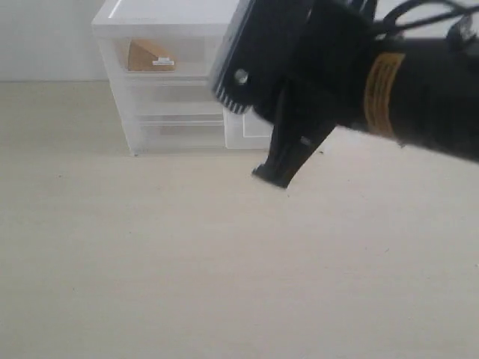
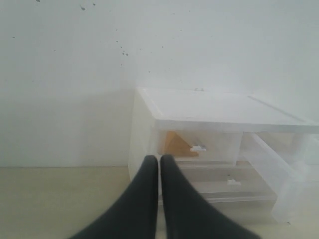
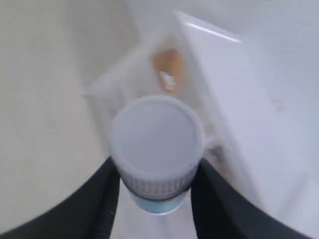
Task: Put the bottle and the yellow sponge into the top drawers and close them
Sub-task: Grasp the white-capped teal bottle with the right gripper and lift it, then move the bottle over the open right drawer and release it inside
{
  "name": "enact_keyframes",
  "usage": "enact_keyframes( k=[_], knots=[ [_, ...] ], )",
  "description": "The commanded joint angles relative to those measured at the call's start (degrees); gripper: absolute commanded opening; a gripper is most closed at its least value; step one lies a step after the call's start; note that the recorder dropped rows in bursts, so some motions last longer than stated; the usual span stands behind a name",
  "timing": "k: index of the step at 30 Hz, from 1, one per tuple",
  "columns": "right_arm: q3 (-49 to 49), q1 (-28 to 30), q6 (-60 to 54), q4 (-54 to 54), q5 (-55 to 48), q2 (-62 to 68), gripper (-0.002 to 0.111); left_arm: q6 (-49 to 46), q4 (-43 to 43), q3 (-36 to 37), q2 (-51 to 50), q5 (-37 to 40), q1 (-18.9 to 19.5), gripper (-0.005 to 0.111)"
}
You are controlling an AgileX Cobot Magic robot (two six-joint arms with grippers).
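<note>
The bottle [image 3: 155,144] is gripped between the right fingers [image 3: 105,199], which are closed on it from both sides just below the ribbed cap. It is held tipped well over and off the table [image 1: 150,262], near the front of the drawer unit [image 2: 219,107]. The left fingers [image 2: 149,189] are pressed together with nothing between them and are held well above the table, short of the unit and apart from it. The sponge [image 2: 177,144] lies inside one top drawer [image 2: 209,147], whose front appears pushed home. The other top drawer [image 2: 269,169] is pulled out.

The step in hand is judged to be placing the bottle in the open drawer. The bottle should be centred over the compartment and lowered until its base is below the rim before the fingers are parted. They should be parted only a little, so that the thin walls are not struck, and then drawn straight up. The drawer front should be pushed squarely, since so light a unit may slide on the table.

In the exterior view most of the open drawer's side is covered by the right arm [image 1: 359,67]; the bottle is not seen there, and only one finger is shown. The right wrist view is blurred, so it cannot be told whether the bottle is already over the open compartment. Only a thin blue edge of its label is visible.
</note>
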State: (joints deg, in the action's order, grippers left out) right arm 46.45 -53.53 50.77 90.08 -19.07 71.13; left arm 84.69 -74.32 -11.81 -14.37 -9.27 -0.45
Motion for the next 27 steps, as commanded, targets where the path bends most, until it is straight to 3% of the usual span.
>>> enact_keyframes(
  k=[1,7,10,12,17,19,24,27],
  knots=[
    [5.0,4.8,-8.3,7.4,-10.5,5.9,0.003,-0.3,0.1,0.1,0.2,0.1,0.2,0.004],
    [10.2,5.6,-18.8,9.9,-25.4,20.0,0.003,-0.3,0.0,0.1,0.2,0.1,0.2,0.004],
    [10.6,5.6,-20.5,9.9,-25.0,22.4,0.01,-0.3,0.0,0.1,0.2,0.1,0.2,0.004],
    [11.0,5.6,-20.1,9.9,-24.8,23.3,0.024,-0.3,0.0,0.1,0.2,0.1,0.2,0.004],
    [12.0,5.6,-22.1,9.9,-23.9,23.9,0.084,-0.3,0.0,0.1,0.2,0.1,0.2,0.004],
    [12.5,5.6,-22.5,9.9,-24.0,23.9,0.1,-0.3,0.0,0.1,0.2,0.1,0.2,0.004],
    [13.0,4.4,-22.5,9.9,-26.3,20.5,0.102,-0.3,0.0,0.1,0.2,0.1,0.2,0.004],
    [13.0,3.1,-21.6,5.6,-25.8,15.8,0.098,-0.3,0.0,0.1,0.2,0.1,0.2,0.004]
  ],
)
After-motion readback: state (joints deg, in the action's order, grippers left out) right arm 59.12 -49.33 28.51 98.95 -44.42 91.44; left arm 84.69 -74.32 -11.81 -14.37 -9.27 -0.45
